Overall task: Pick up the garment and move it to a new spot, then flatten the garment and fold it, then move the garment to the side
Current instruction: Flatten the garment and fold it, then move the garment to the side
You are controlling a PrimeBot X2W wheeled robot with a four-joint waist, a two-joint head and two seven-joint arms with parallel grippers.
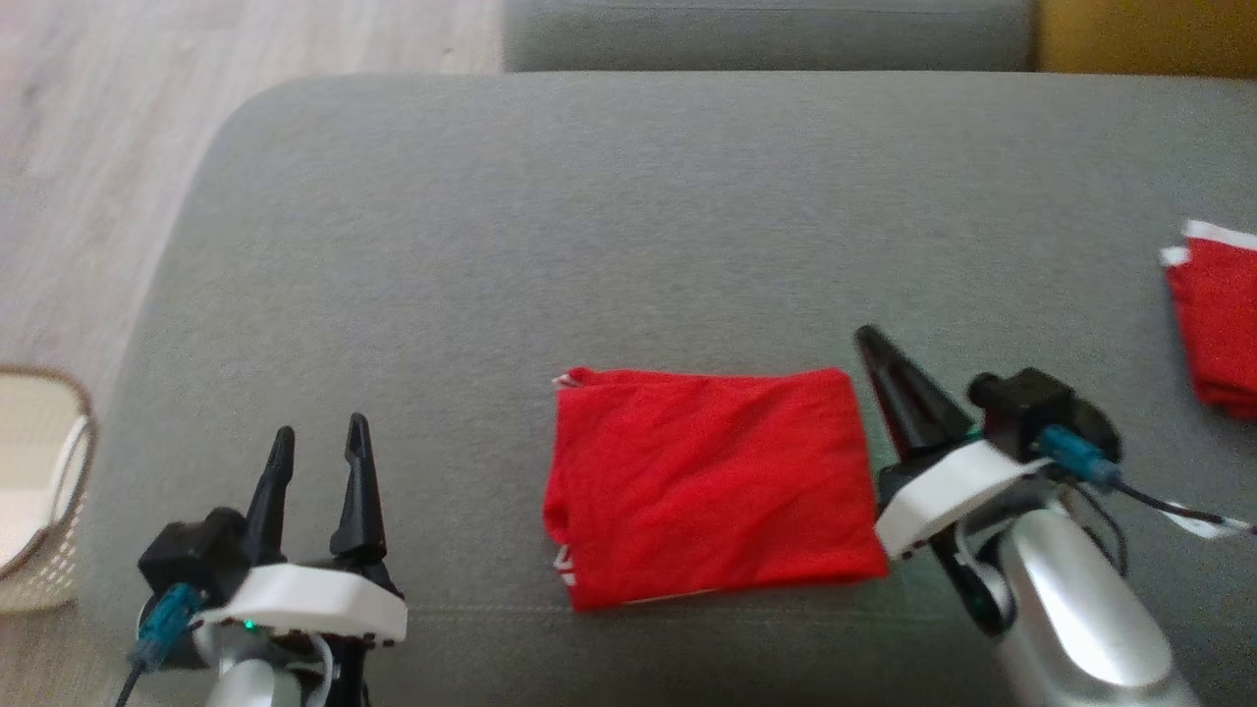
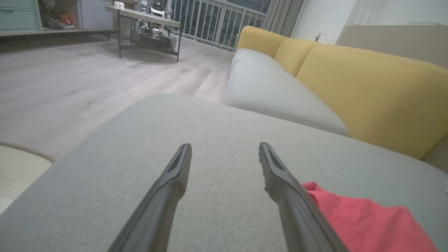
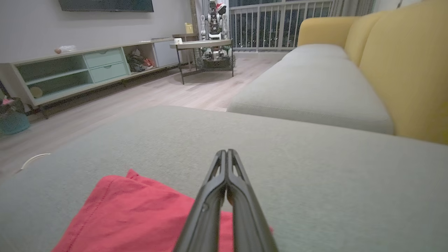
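**Clerk:** One garment on site?

**Inspector:** One in work. The folded red garment [image 1: 712, 481] lay on the grey cushion [image 1: 589, 216], about midway across and near its front edge. It was squared into a rough rectangle with light creases.

**Clerk:** And the jaws?

**Inspector:** The right jaws were pressed fully together and held nothing, their tips just beside the garment's right edge. The left jaws stood wide apart and empty, over bare cushion well to the garment's left.

**Clerk:** Which step was in hand?

**Inspector:** In my judgement the folding was done and the move to the side was not yet begun. To do that move well, the right jaws would first have to part. They should then come in low and take every layer at the right edge together. The left jaws should do the same at the left edge. Both should lift level and travel as a pair. A pinch on the top layer alone would likely pull the fold open.

**Clerk:** And the count?

**Inspector:**
- Two red cloth items: the garment, and a second red piece [image 1: 1218, 324] with white trim at the cushion's far right, well apart.
- Two sets of jaws.
- Two grey seats, counting the further seat [image 1: 766, 34] beyond.
- One woven basket [image 1: 39, 491] on the floor to the left.
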